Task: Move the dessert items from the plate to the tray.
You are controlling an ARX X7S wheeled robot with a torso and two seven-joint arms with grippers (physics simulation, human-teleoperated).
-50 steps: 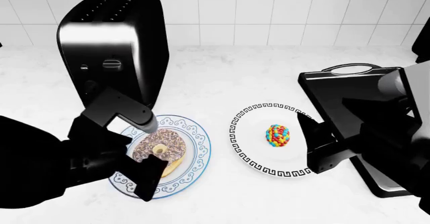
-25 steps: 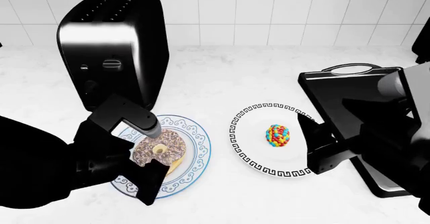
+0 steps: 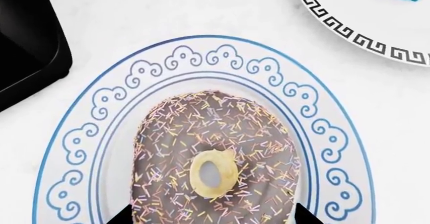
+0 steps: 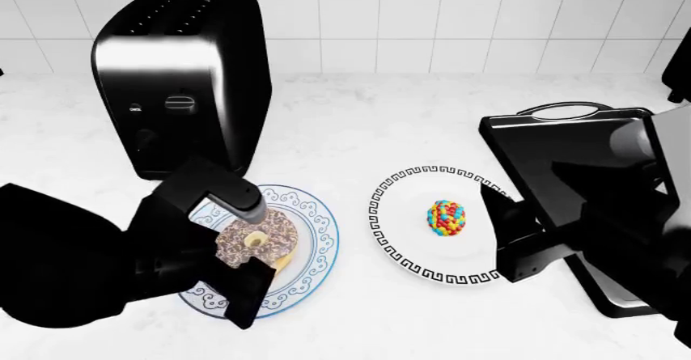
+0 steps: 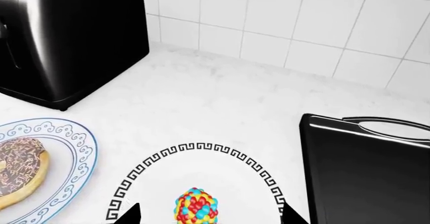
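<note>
A chocolate-iced donut point(image 3: 250, 128) with pale sprinkles lies on a blue-patterned plate point(image 3: 327, 133). My left gripper point(image 3: 213, 219) is open just above it, one fingertip on each side of the donut point(image 4: 262, 237). The candy lump point(image 4: 446, 218) of red, blue and yellow sits in the middle of a white plate point(image 4: 402, 232) with a black key border. My right gripper point(image 5: 211, 216) is open, and the candy lump point(image 5: 197, 207) shows between its fingertips without touching them. The black tray point(image 4: 538, 156) with its silver handle lies at the right, partly hidden by my right arm.
A black toaster point(image 4: 178, 77) stands at the back left, close behind the blue-patterned plate point(image 4: 315, 239). A white tiled wall closes the back of the white counter. The tray point(image 5: 369, 173) lies right beside the key-border plate point(image 5: 154, 183).
My left gripper has come down closer over the donut and shifted slightly right, hiding more of it in the head view. The right arm has hardly moved.
</note>
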